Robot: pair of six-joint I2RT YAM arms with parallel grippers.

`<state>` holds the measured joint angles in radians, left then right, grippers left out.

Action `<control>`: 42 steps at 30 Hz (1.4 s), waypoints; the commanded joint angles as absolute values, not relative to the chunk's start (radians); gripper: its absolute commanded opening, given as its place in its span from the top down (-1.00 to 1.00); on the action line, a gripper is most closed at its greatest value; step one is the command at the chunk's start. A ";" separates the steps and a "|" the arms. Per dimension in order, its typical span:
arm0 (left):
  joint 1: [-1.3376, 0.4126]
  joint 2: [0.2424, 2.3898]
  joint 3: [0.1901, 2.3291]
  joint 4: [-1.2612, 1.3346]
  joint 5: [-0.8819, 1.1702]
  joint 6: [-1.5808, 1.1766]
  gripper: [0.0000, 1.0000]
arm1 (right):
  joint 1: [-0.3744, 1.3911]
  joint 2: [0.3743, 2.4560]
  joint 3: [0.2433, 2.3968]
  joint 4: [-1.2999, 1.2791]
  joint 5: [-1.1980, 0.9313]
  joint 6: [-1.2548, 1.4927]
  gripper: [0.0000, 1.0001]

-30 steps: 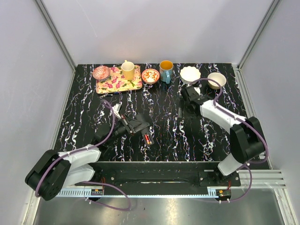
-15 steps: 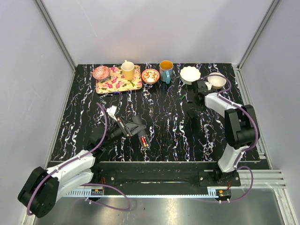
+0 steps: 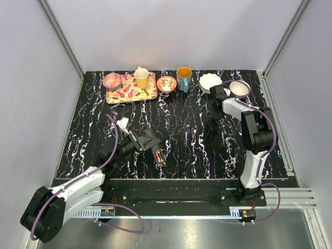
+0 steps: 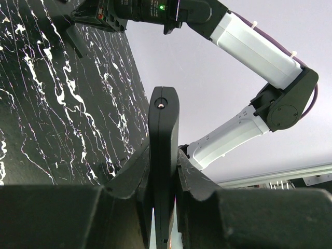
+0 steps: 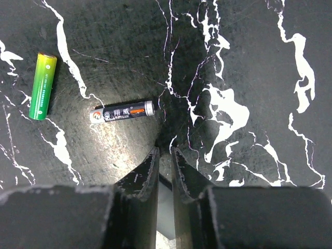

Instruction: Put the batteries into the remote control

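Top external view, from the left: left gripper [image 3: 151, 145] clamped tight on the remote control [image 3: 158, 154], close to the table's [image 3: 88, 135] near edge and left of its middle. From above, long axis slanting toward the near edge and a little to the right, red mark showing. From the left wrist, held edge-on, long axis in line with the gripper, free end pointing out toward the table's right side.

Further right, past the middle and toward the far edge: right gripper [image 5: 165, 151] low over the table, jaws only a thin slit apart; cannot tell whether anything is pinched there. Just ahead of it, two loose on the table: green battery [image 5: 41, 85] to the left, black battery [image 5: 122, 112] nearer the gripper.

Loading judged not done: both left to pick up and seat.
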<state>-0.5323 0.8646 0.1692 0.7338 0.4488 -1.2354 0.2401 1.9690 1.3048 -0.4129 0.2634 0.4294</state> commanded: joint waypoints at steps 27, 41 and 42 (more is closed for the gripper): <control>-0.520 0.788 0.130 0.772 0.465 -1.247 1.00 | 0.471 1.585 0.954 -0.328 0.101 0.442 0.32; -0.522 0.802 0.140 0.790 0.469 -1.252 1.00 | 0.344 1.747 1.233 -0.410 0.239 0.451 0.94; -0.522 0.802 0.140 0.784 0.469 -1.250 1.00 | 0.342 1.787 1.247 -0.410 0.235 0.443 0.99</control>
<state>-0.5243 0.8097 0.1341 0.7383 0.4660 -1.2568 0.3626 1.6707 1.1564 -0.3618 0.2211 0.4545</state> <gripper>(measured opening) 0.220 0.054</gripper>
